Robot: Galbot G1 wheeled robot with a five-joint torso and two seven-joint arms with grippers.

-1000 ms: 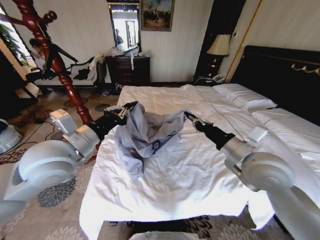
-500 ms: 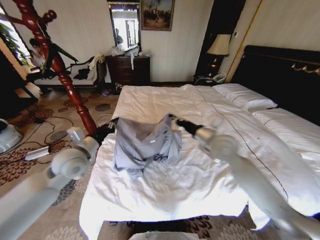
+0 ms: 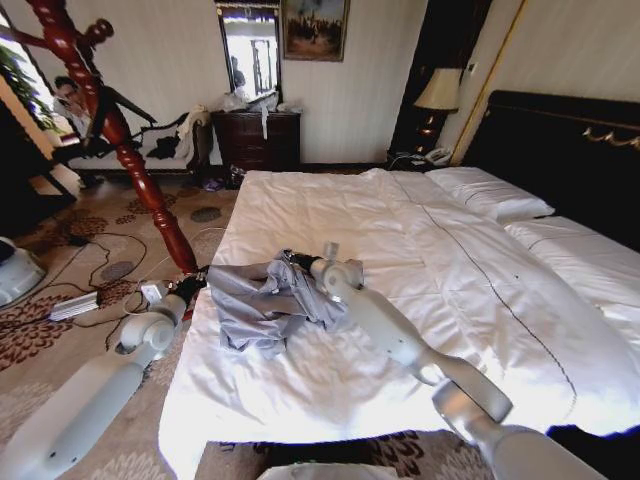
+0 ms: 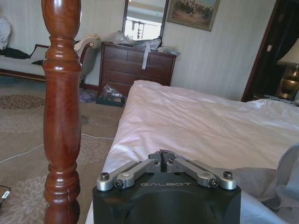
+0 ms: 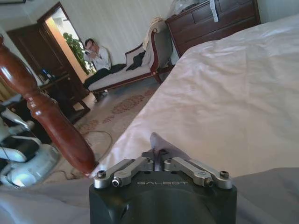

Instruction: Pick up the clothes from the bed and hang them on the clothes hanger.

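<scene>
Grey-blue jacket (image 3: 265,305) lies crumpled near the bed's (image 3: 330,380) left edge; my right gripper (image 5: 157,156) is slightly open at a fold, my left gripper (image 4: 162,157) pinched closed beside it. Thin, floppy cloth (I'd grasp the collar). Beyond stands the wooden coat stand (image 3: 120,135).

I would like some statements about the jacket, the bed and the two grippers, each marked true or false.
1. The grey-blue jacket lies crumpled on the white bed, near its left edge. True.
2. The jacket hangs on the wooden coat stand. False: it rests on the bed; the stand bears no jacket.
3. The right gripper is at the jacket, its jaws slightly open at a fold of grey fabric. True.
4. The left gripper is raised high above the pillows. False: it is low at the bed's left edge, beside the jacket, jaws closed.
5. A lamp stands beyond the bed. True.
</scene>
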